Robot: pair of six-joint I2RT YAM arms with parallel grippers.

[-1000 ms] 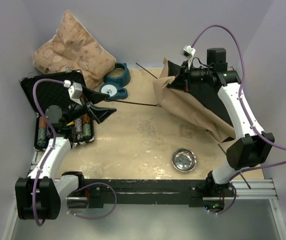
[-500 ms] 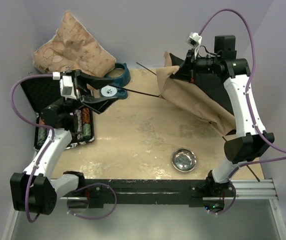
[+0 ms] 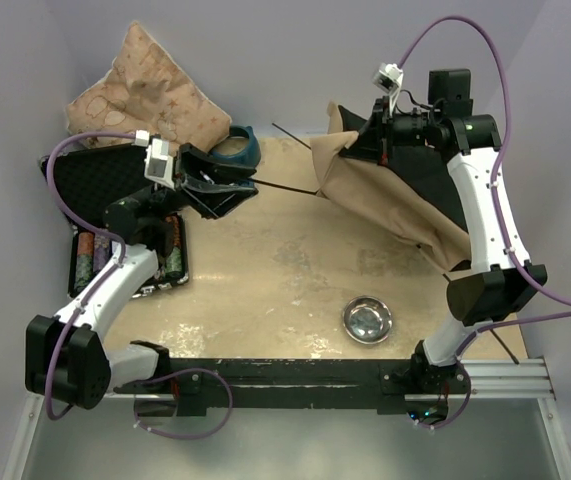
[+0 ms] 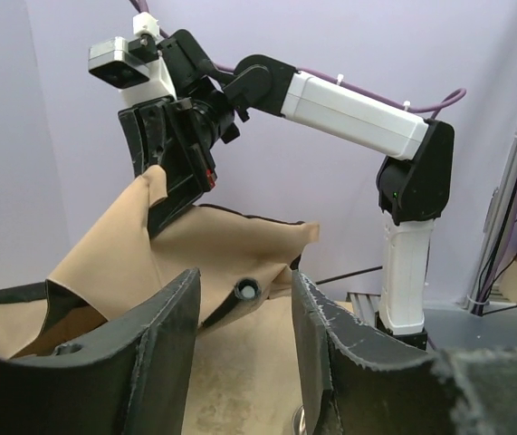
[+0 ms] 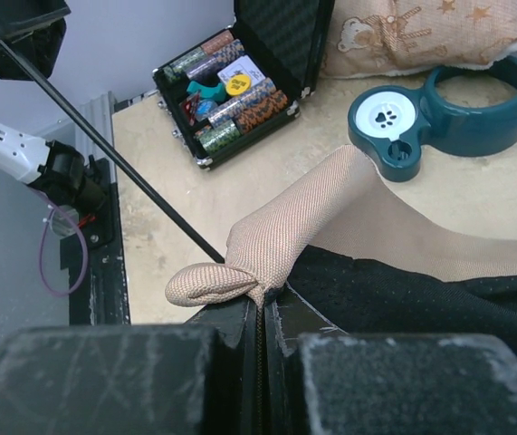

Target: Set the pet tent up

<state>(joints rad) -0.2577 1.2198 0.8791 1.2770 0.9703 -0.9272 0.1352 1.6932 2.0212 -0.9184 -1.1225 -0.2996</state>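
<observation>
Top external view has the pet tent (image 3: 385,205) slumped at the back right of the table (image 3: 285,270), with tan fabric outermost and black lining showing along its far side. The right arm rises from its base along the right edge. Its elbow is bent outward, the forearm reaches toward the back, and the wrist is turned left over the tent's far corner. The right gripper (image 5: 263,313) is pinched tight on a fold of the tan fabric and holds that corner lifted above the rest of the cloth.

The left arm slants up and to the right from its base at the near left, crossing over an open case (image 3: 130,250) of poker chips, with its wrist pointing right toward the tent. The left gripper (image 4: 244,313) stands partly spread. The hollow end of a thin dark pole (image 4: 246,290) sits between its two fingers, with a gap visible on each side in the left wrist view. From there the pole runs rightward across the table into the edge of the tent fabric.

A star-patterned pillow (image 3: 145,100) leans in the back left corner. A teal feeder (image 3: 243,148) lies just beyond the left gripper. A metal bowl (image 3: 367,318) sits near the front, apart from the tent.
</observation>
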